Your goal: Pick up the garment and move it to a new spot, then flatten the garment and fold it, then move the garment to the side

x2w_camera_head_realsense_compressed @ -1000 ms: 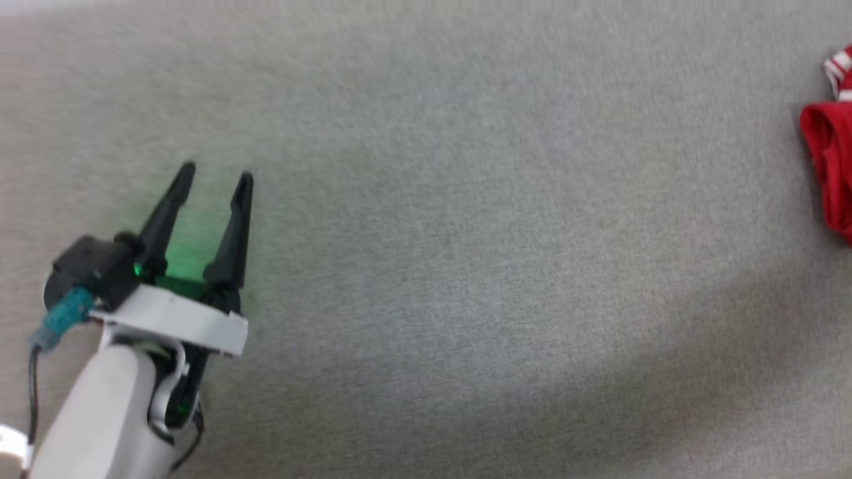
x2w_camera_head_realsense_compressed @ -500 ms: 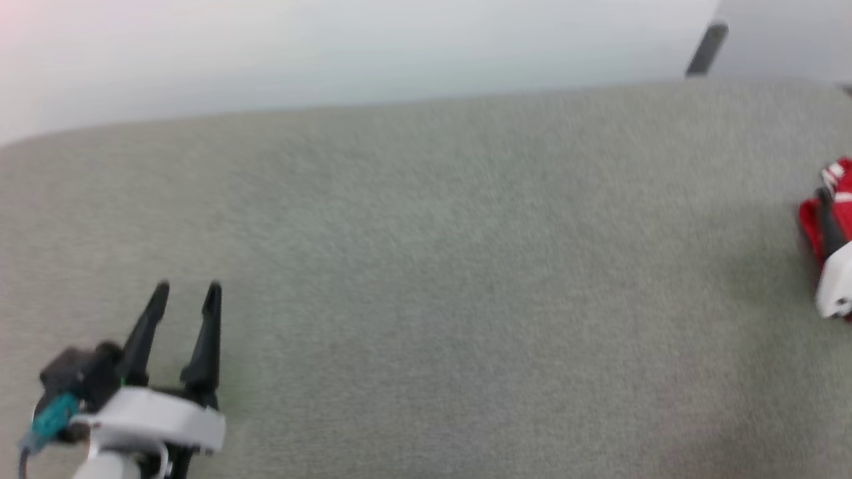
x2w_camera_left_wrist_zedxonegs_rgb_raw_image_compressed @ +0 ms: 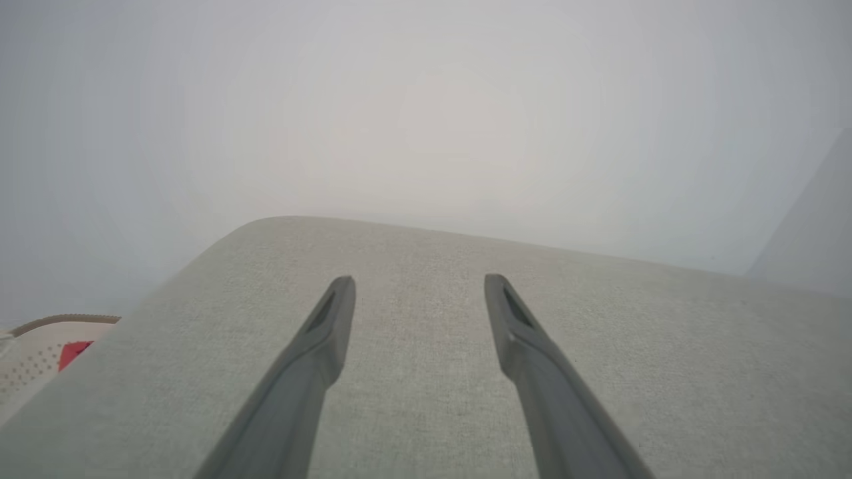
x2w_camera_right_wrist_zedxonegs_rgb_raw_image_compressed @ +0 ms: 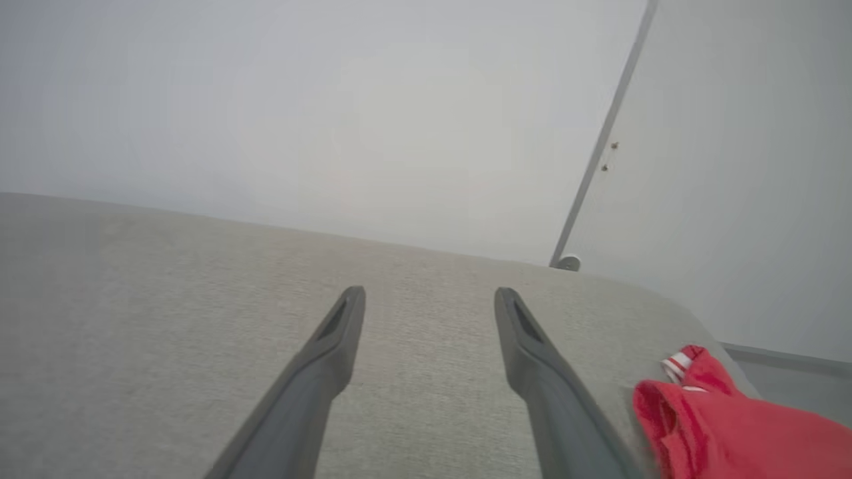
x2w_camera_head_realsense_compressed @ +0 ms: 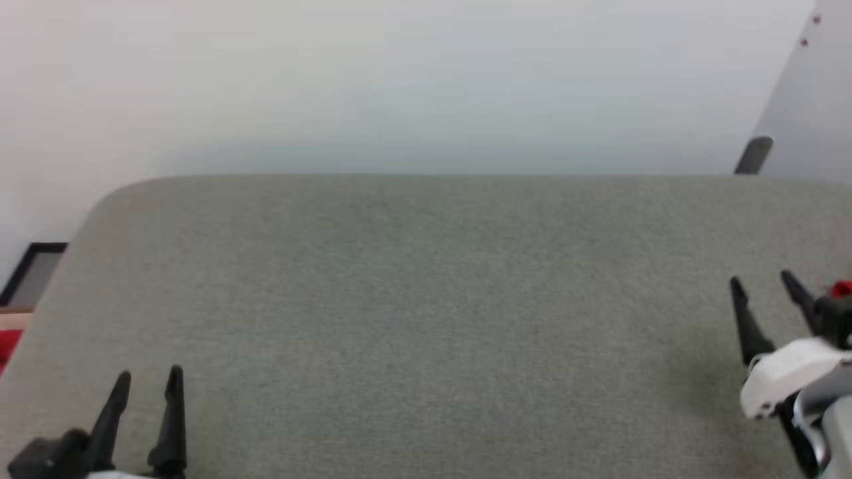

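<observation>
Cloth [x2w_camera_left_wrist_zedxonegs_rgb_raw_image_compressed: 74,352], one small red patch of it, sits in one pale perforated container [x2w_camera_left_wrist_zedxonegs_rgb_raw_image_compressed: 33,362] off the tabletop's left edge, low in the left wrist view. Next comes the left gripper [x2w_camera_head_realsense_compressed: 148,376] at the lower left of the head view. Its two dark fingers [x2w_camera_head_realsense_compressed: 174,412] point up the picture, the jaws are spread wide, and there is nothing between them. It hangs over the one tabletop [x2w_camera_head_realsense_compressed: 426,299], a grey fabric-covered surface with rounded corners, whose broad middle stretches to a plain pale wall [x2w_camera_head_realsense_compressed: 399,80].

Toward the right end stands the right gripper [x2w_camera_head_realsense_compressed: 761,279]. Its two fingers are likewise parted, the jaws gaping and holding nothing. One garment [x2w_camera_right_wrist_zedxonegs_rgb_raw_image_compressed: 732,426] lies bunched on the tabletop's right end near the edge: red cloth with a strip of red-and-white striped trim at its top. It is just beside the outer right finger in the right wrist view; whether they touch cannot be told. In the head view only a red scrap of it [x2w_camera_head_realsense_compressed: 841,289] peeks past the gripper.
</observation>
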